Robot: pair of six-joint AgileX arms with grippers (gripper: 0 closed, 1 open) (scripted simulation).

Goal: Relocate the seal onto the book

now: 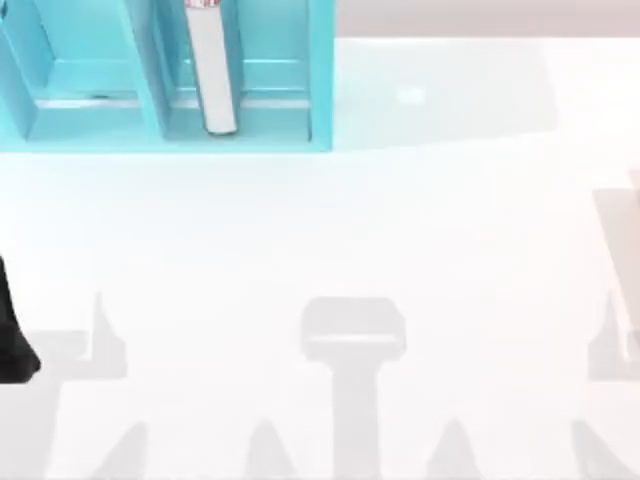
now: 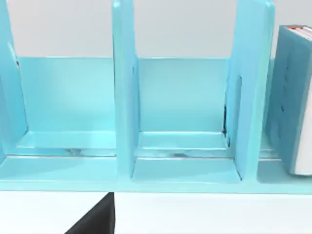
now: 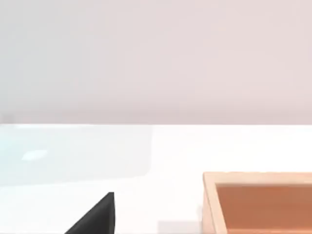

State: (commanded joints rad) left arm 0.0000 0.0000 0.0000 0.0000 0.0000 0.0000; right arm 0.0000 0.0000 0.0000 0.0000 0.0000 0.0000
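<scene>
A white table (image 1: 420, 250) fills the scene. At its far left stands a teal shelf unit (image 1: 150, 100) with upright dividers; a teal book (image 1: 211, 65) with a whitish spine stands upright in its rightmost compartment. A tan wooden tray (image 3: 258, 202) sits on the table near the right arm. The left arm (image 1: 15, 330) is a dark shape at the table's left edge; I cannot tell either end effector's opening.

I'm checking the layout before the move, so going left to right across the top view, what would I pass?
Left arm at the left edge → teal shelf unit at the back → book standing upright in the shelf unit's right compartment → bare white table → edge of the tan wooden tray at the right edge.
</scene>
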